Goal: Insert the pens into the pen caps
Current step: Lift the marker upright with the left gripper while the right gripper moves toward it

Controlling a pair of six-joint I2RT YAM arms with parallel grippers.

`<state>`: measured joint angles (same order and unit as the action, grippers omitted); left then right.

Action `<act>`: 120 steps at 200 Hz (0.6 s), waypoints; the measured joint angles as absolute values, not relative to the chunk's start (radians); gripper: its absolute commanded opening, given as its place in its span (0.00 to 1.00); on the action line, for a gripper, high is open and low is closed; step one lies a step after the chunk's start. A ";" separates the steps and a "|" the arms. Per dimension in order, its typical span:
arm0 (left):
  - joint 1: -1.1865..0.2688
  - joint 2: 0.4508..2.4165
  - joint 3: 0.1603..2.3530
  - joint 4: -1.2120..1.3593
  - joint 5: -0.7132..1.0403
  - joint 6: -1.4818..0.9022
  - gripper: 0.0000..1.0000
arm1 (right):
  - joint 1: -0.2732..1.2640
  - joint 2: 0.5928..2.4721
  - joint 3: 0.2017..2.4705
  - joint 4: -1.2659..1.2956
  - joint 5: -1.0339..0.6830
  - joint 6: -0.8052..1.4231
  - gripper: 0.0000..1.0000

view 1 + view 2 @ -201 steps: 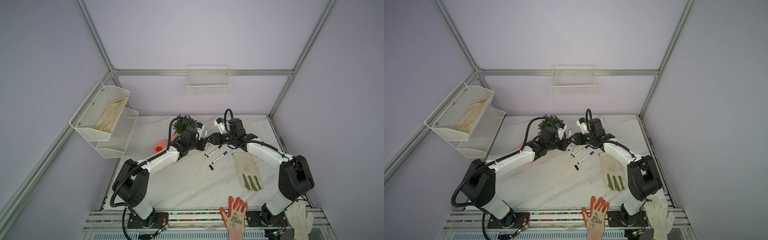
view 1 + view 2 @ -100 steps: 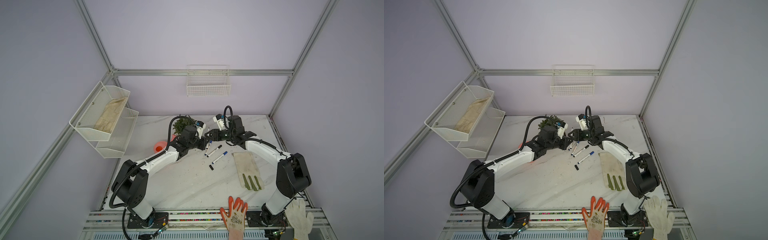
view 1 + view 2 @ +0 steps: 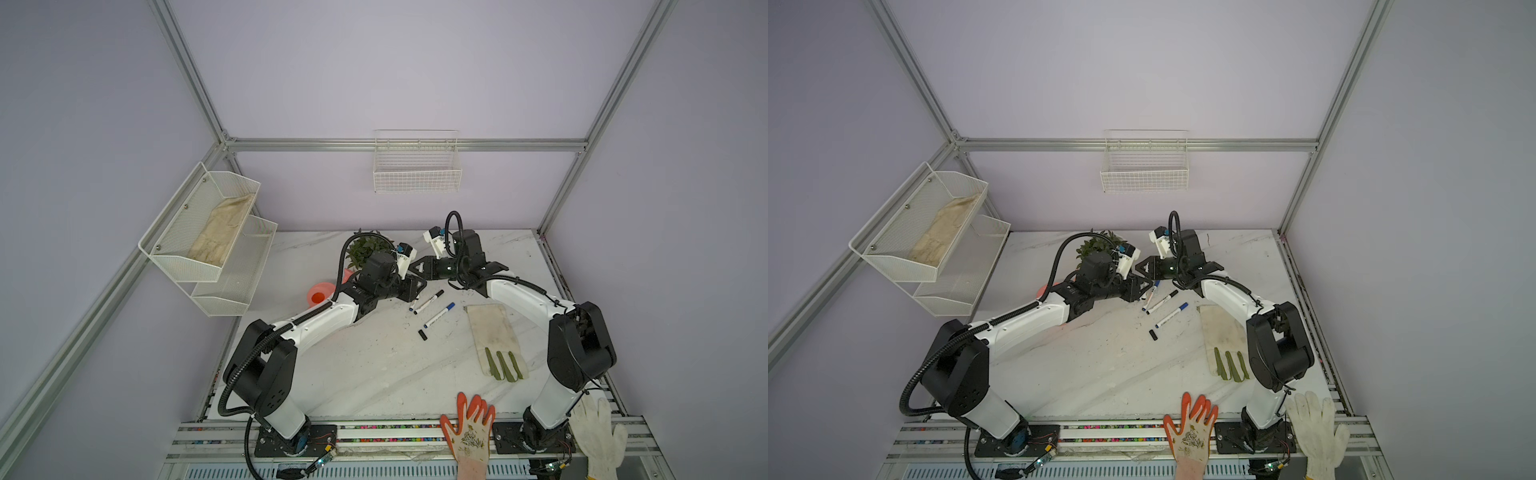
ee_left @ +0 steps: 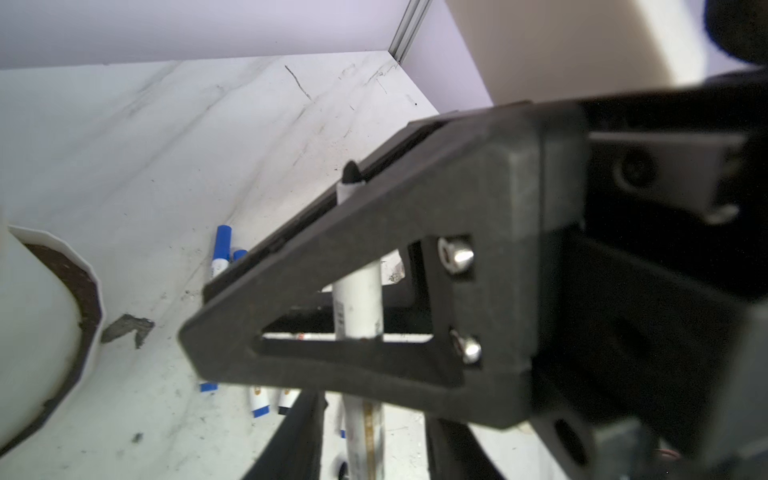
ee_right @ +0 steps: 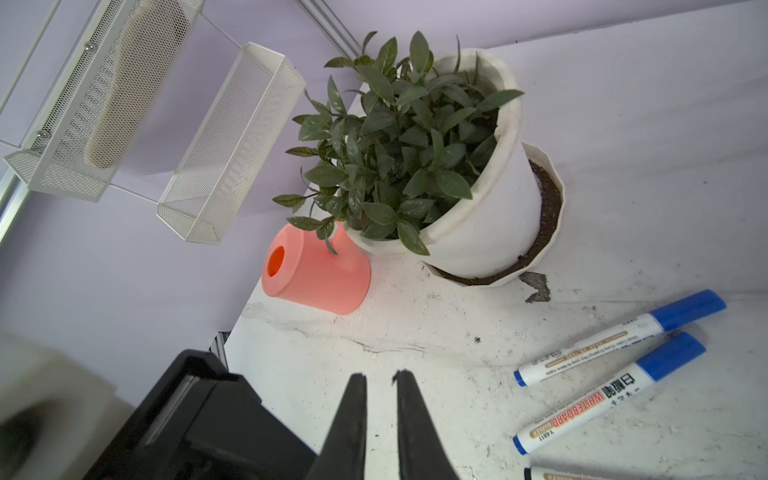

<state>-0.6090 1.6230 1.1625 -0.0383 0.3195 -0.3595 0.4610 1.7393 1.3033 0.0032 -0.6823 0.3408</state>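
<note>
Loosely, left fingers [image 4: 299, 440] straddle a pen [image 4: 359, 299]; right fingers [image 5: 349, 424] nearly touch.

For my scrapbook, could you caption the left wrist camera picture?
Right gripper holds a white pen, black tip poking out, with blue-capped pens lying on the table.

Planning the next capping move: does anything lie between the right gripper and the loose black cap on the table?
Yes. In a top view, between the right gripper and the black cap come the left gripper, a black-capped pen and a blue-capped pen on the table. Nothing covers the cap.
</note>
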 measured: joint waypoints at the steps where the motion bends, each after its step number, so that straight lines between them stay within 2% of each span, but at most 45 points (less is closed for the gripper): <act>1: -0.609 1.623 1.163 -0.038 0.320 -0.359 0.42 | 0.461 1.739 1.303 0.004 -0.683 0.341 0.00; 43: -0.609 1.650 1.163 -0.034 0.354 -0.355 0.35 | 0.456 1.739 1.302 0.028 -0.714 0.366 0.00; 76: -0.609 1.678 1.163 -0.009 0.368 -0.354 0.20 | 0.447 1.730 1.297 0.036 -0.730 0.378 0.00; 97: -0.609 1.678 1.163 0.016 0.372 -0.356 0.00 | 0.439 1.726 1.288 0.042 -0.734 0.384 0.00; 120: -0.611 1.668 1.144 0.051 0.368 -0.350 0.00 | 0.433 1.713 1.276 0.055 -0.742 0.387 0.00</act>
